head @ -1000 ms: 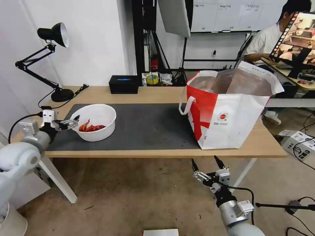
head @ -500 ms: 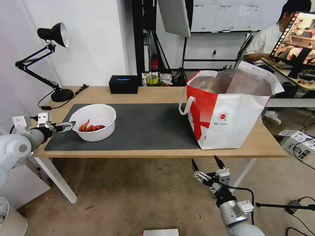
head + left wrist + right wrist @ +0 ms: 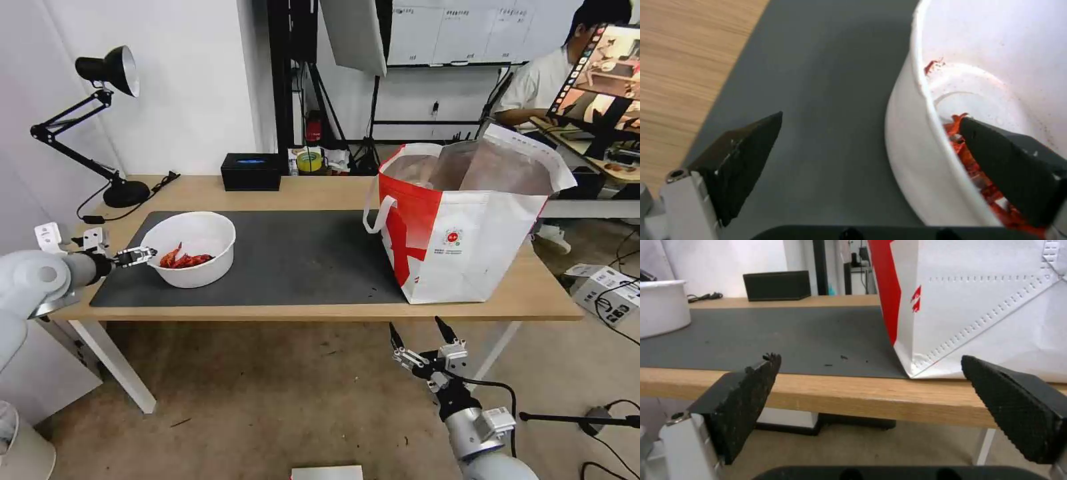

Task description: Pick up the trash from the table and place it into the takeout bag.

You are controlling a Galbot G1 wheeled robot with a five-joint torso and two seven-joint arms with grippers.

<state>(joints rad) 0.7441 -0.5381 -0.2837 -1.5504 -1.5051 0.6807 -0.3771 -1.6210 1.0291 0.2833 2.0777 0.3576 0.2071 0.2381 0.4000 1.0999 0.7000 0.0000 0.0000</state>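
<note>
The trash on the table (image 3: 320, 190) is a white round bowl (image 3: 191, 248) holding red crayfish shells (image 3: 184, 259), standing on the left part of the dark grey mat (image 3: 300, 257). My left gripper (image 3: 137, 255) is at the bowl's left rim. In the left wrist view the gripper (image 3: 871, 118) is open and straddles the rim of the bowl (image 3: 907, 133), with one finger (image 3: 1009, 166) inside over the shells and the other finger (image 3: 742, 156) outside above the mat. The takeout bag (image 3: 467, 227) stands open on the right. My right gripper (image 3: 420, 337) hangs open below the table's front edge.
A black box (image 3: 251, 171) sits at the table's back edge and a black desk lamp (image 3: 110, 120) at the back left corner. A white box (image 3: 603, 283) and cables lie on the floor to the right.
My left arm has sunk lower and drawn back to the left, and its gripper has slid slightly left while staying at the bowl's rim. The bowl and the right arm have not moved.
</note>
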